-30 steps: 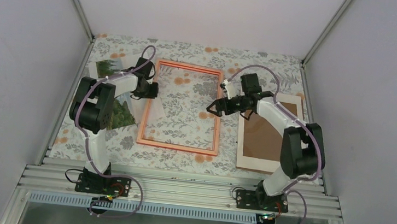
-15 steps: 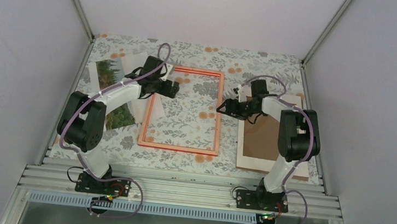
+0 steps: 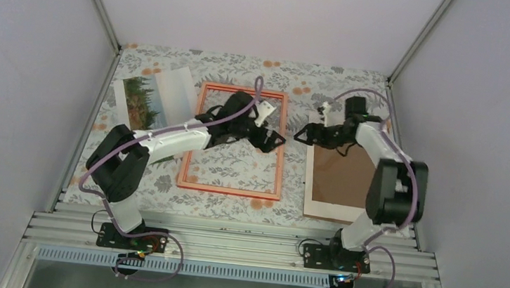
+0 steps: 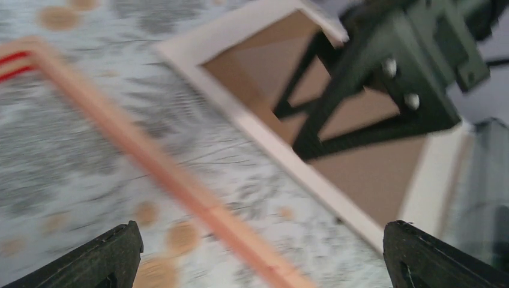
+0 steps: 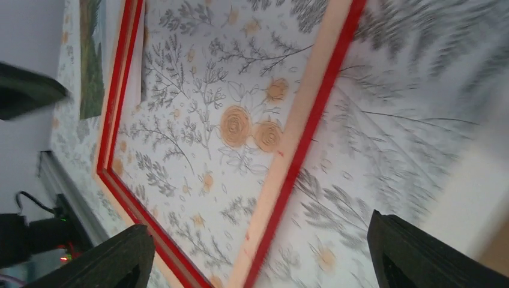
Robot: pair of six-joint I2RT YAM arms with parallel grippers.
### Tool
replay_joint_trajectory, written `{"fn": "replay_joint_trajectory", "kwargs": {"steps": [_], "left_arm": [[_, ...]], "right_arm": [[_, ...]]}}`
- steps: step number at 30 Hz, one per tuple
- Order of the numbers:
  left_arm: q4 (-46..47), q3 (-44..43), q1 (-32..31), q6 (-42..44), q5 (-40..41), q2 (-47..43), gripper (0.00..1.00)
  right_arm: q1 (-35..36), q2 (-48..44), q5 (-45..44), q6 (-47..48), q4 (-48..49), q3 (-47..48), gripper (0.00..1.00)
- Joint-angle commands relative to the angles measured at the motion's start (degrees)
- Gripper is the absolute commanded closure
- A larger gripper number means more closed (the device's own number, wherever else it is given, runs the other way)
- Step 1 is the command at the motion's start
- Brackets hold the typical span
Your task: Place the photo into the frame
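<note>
The frame lies flat mid-table with its pale orange-pink back up; the flowered cloth shows through its pane. The photo lies picture up at the back left, apart from both grippers. My left gripper hovers open over the frame's right rail, nothing between its fingers. My right gripper is open too, above the cloth strip just right of that rail. In the right wrist view the frame shows red edges and the photo sits far beyond it.
A brown backing board with a pale border lies right of the frame, under my right arm. In the left wrist view the board fills the upper right, with the right gripper above it. Grey walls close in on both sides.
My left arm swung from the frame's left rail across to its right rail and its jaws opened. My right gripper drew back to the right, off the frame.
</note>
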State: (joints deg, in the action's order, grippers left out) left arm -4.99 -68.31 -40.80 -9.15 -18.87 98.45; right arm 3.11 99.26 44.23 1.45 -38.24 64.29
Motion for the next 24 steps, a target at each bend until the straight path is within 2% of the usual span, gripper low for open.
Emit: {"fn": "replay_joint_trajectory", "kwargs": {"steps": [1,3,5,10,16,20,24], "left_arm": [[7.0,-0.2,-6.6,-6.1,-8.5,2.3,0.0],[7.5,-1.2,-9.4,-8.1,-11.1,3.8,0.0],[8.7,-2.0,-11.5,-10.0,-14.1,6.0,0.05],[7.4,-7.5,-14.3,-12.1,-18.5,13.1,0.09],[5.1,-12.3,-16.7,-16.2,-22.0,21.7,0.12],[4.5,-13.5,-17.0,-20.1,-24.8,26.4,0.2],[2.3,-13.6,-17.6,-22.4,-23.0,28.4,0.22]], "right_arm": [[-7.8,-10.4,-6.5,19.9,-16.4,2.4,0.1],[-12.0,-12.0,-8.0,26.8,-22.4,4.8,0.1],[-15.5,-11.8,-10.3,32.0,-26.6,5.7,0.1],[-25.8,-8.2,-15.0,44.9,-35.1,1.2,0.17],[-32.0,-6.1,-19.5,49.2,-34.3,-4.1,0.21],[-33.5,-4.3,-22.5,46.7,-28.4,-9.2,0.23],[-35.4,-0.2,-25.9,44.5,-21.9,-13.0,0.23]]}}
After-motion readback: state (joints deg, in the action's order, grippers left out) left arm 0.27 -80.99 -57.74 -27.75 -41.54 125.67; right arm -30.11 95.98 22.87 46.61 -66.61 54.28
